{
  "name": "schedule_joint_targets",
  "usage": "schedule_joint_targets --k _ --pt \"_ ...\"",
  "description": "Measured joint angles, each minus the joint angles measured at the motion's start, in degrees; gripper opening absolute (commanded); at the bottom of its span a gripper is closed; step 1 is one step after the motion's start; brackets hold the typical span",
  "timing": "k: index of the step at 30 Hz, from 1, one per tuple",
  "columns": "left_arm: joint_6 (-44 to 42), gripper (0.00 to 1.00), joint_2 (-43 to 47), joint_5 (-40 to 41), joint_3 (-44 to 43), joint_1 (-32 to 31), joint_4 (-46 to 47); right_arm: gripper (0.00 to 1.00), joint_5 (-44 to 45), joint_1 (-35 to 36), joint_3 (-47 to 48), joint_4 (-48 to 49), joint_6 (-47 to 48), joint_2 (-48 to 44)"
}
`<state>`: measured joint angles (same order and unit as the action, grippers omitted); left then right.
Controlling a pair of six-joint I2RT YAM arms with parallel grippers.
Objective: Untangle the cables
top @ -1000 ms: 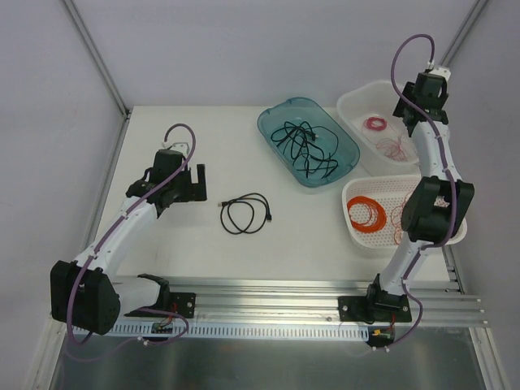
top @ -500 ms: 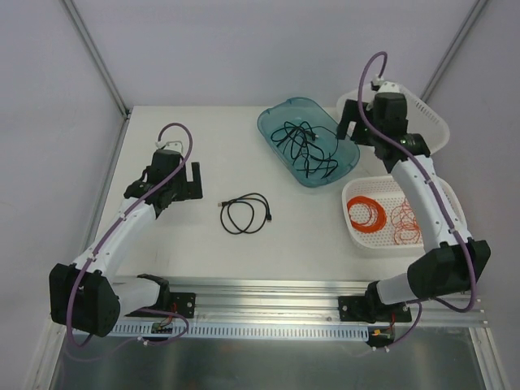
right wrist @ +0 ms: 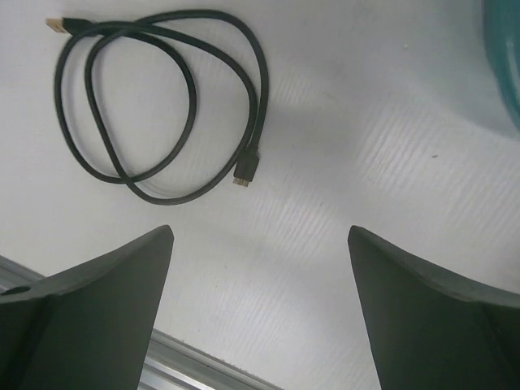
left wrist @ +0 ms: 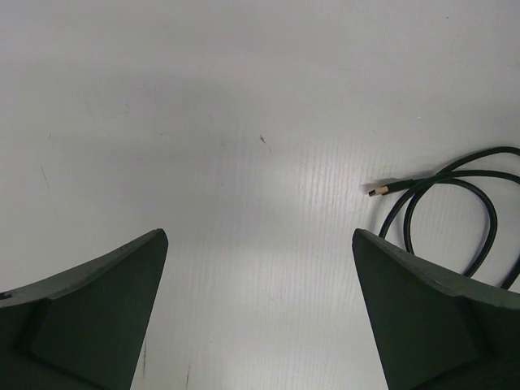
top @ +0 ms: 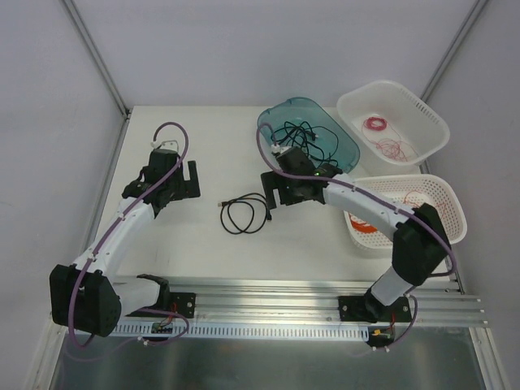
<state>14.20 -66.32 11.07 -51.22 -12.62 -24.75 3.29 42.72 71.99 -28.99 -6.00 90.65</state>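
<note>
We see the right gripper [right wrist: 260, 236], jaws apart, swung from the baskets [top: 422, 101] to the freed black cord [right wrist: 248, 168], likely its next pick; the left gripper [left wrist: 260, 244] is apart too.

From my feed, a white table [top: 203, 260] sits between plain pale walls [top: 244, 49], slanted metal posts [top: 93, 53] at both back corners, a ribbed aluminium rail [top: 268, 302] along its near edge, under soft even light.

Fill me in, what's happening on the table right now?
Nothing is held: both tools stand open. The right tool hovers beside a black cord lying in a loose loop on the table, while the left tool hangs over the tabletop on its other side. More black cables sit tangled in the teal tray.
</note>
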Motion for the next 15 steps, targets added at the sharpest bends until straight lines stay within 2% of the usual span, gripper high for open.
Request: schedule_joint_targets --k 9,15 --pt "0.0 0.99 -0.04 -0.02 0.0 0.46 0.0 0.91 1.42 2.45 6.4 0.24 0.46 16.52" --pt "0.04 0.99 -0.11 -0.09 0.0 1.42 0.0 0.84 2.99 2.49 9.16 0.85 0.68 22.25"
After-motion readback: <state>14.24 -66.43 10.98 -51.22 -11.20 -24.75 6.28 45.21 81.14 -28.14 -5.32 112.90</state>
